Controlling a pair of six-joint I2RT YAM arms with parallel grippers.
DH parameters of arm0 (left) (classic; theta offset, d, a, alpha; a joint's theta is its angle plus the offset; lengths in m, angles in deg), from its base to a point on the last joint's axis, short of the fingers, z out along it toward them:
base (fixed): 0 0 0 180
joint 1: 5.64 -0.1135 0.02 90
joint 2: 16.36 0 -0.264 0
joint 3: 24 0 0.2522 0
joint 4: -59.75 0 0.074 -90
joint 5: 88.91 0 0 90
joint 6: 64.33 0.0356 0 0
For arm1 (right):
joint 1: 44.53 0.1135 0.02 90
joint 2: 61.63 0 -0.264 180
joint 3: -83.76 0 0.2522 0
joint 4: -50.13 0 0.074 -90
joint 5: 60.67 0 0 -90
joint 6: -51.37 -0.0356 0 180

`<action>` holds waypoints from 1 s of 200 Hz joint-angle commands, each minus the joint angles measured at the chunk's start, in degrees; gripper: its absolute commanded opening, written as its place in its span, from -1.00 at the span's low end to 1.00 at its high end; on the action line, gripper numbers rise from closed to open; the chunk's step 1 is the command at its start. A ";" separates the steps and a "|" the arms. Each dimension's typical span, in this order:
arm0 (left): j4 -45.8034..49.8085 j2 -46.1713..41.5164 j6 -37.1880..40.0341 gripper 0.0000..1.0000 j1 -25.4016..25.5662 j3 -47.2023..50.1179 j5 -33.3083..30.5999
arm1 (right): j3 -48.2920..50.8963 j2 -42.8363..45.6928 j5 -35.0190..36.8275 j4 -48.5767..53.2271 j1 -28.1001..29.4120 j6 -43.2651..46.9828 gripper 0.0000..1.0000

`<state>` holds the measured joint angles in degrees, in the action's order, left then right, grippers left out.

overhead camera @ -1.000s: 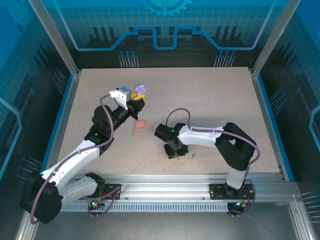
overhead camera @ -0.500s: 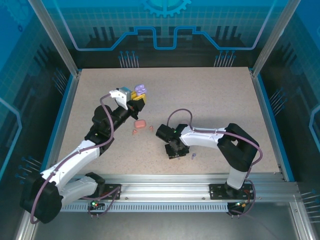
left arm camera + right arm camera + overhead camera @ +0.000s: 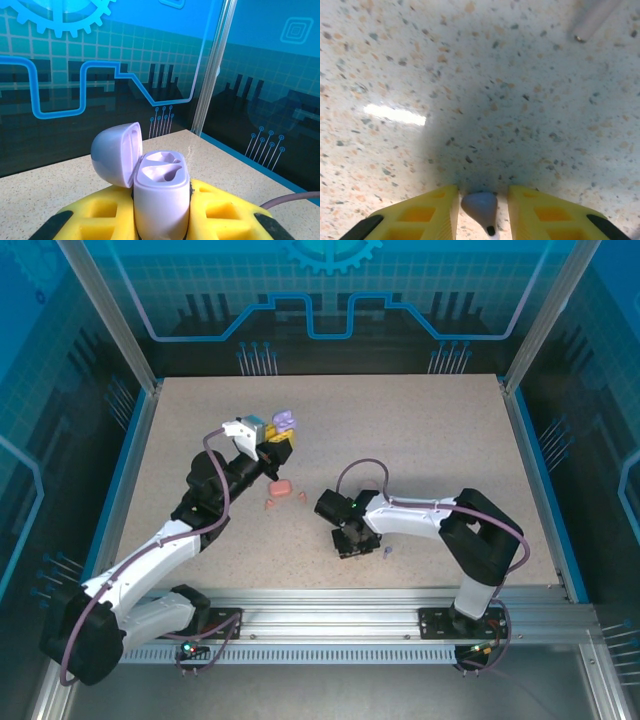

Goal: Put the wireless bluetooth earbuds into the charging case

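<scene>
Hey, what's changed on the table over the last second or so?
Very little. The right claw crept slightly toward the near right, its elbow swinging out the same way. It stays low, jaws either side of a pale purple earbud. The left claw turned a little, still clamped on the open purple charging case. The coral case and two coral earbuds stayed put.

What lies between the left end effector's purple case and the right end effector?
Top view: a coral case and two coral earbuds, loose and apart.
</scene>
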<state>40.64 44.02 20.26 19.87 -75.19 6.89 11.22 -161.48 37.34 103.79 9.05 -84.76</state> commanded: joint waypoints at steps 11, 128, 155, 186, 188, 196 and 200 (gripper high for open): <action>-0.72 0.18 1.74 -1.00 0.56 -1.55 0.35 | 1.39 0.92 0.39 2.75 -0.50 -0.15 -0.38; -2.70 0.09 2.35 -1.00 1.10 -0.80 1.71 | -0.43 2.66 1.59 2.68 -0.73 1.06 -0.74; -4.00 0.40 2.55 -1.00 1.25 -1.23 3.14 | -1.41 8.41 2.86 3.23 -1.61 1.46 -0.75; -6.78 1.20 4.44 -1.00 2.44 -1.51 6.93 | -5.51 16.69 4.85 5.34 -3.86 3.95 -0.75; -7.06 1.22 4.68 -1.00 2.50 -1.51 7.11 | -5.96 17.12 5.00 5.53 -4.08 4.16 -0.75; -7.87 1.58 5.51 -1.00 3.01 -1.46 7.30 | -7.63 19.10 5.54 6.21 -5.06 5.31 -0.75; -8.13 1.73 5.99 -1.00 3.32 -1.50 7.32 | -8.43 20.10 5.60 6.37 -5.64 5.94 -0.75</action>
<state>37.91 45.05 22.73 21.69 -75.19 10.80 8.11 -147.53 39.96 107.20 6.19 -82.22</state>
